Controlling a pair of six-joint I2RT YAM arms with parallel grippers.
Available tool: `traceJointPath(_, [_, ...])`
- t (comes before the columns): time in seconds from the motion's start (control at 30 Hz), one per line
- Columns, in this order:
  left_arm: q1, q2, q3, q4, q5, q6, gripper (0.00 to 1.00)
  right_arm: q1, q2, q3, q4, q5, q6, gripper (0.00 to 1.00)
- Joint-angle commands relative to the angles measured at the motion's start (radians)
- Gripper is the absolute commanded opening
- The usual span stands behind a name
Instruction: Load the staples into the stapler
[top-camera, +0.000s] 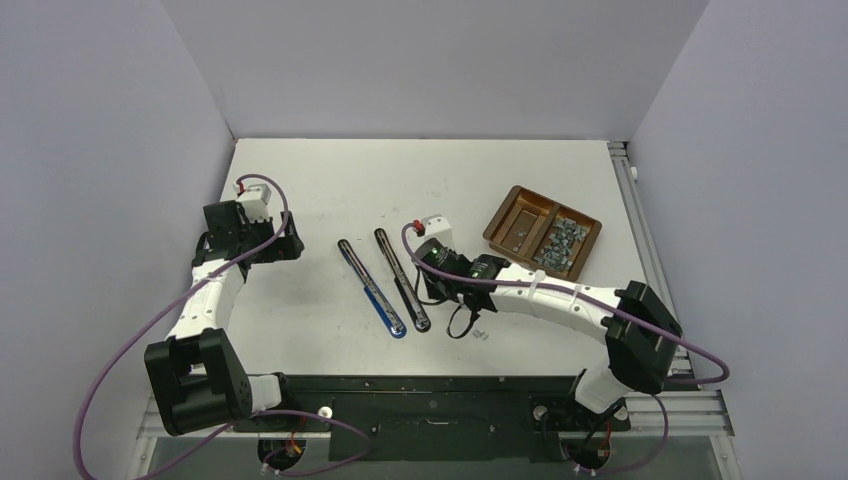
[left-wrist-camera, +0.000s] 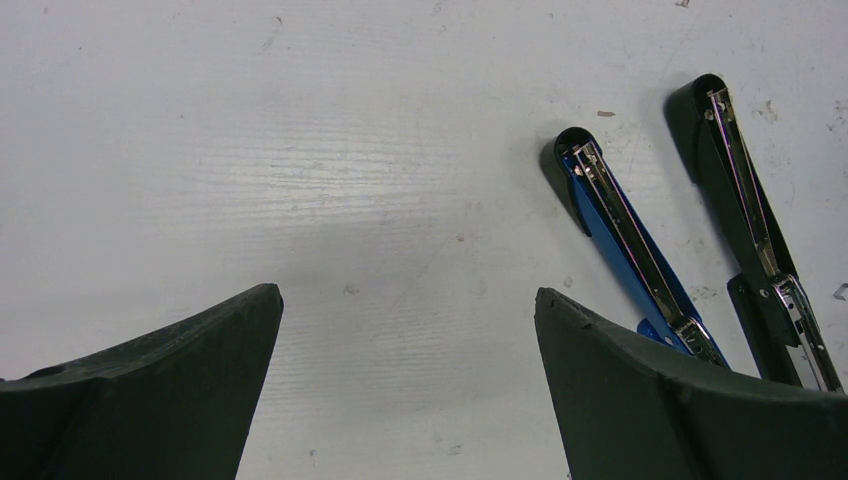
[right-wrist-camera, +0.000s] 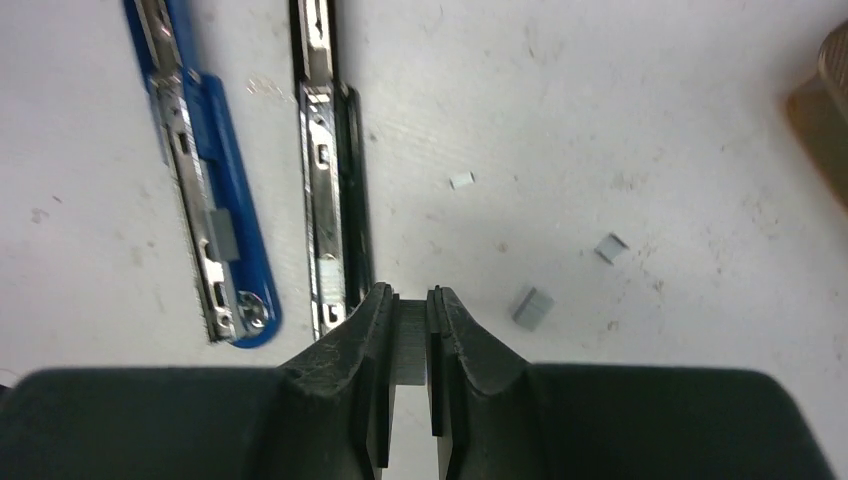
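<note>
1. Pinched between the fingers of the right gripper (right-wrist-camera: 412, 295), one small grey staple block (right-wrist-camera: 411, 342) is being held. The jaws are standing almost closed on it, over the white table (right-wrist-camera: 620, 110).
2. Two staplers are lying opened out flat to this gripper's left, their metal rails facing up. The black stapler (right-wrist-camera: 335, 170) is running just beside the left fingertip. The blue stapler (right-wrist-camera: 245, 255) is lying further left, apart from the black one.
3. Three loose staple pieces (right-wrist-camera: 533, 308) are lying on the table ahead and to the right of those fingertips — one near, two further off, none touching another.
4. One brown tray (top-camera: 503, 214) with two compartments is sitting well ahead and to the right of the right gripper. A heap of staples (top-camera: 560, 245) is filling its right-hand compartment; they are too many and too small to count.
5. Off at the other arm, the left gripper (left-wrist-camera: 405, 300) is hovering over bare table with its two fingers spread wide, gripping nothing. Both staplers are lying ahead and to its right — the blue one nearer, the black one beyond it.
</note>
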Motion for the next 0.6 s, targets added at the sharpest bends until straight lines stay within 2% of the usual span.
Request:
traceJointPath(0.0, [0.008,-0.027,0.05,0.012,0.014,0.009,0.96,-0.003,-0.037,0.026,0.163,0.039,-0.07,0.09])
traceJointPath(0.27, [0.008,-0.023,0.053,0.012,0.015,0.007,0.96,0.021,0.025,-0.016,0.36,0.028,-0.113,0.09])
traceJointPath(0.57, [0.008,-0.014,0.058,0.012,0.013,0.009,0.96,0.055,0.098,-0.04,0.44,0.057,-0.093,0.09])
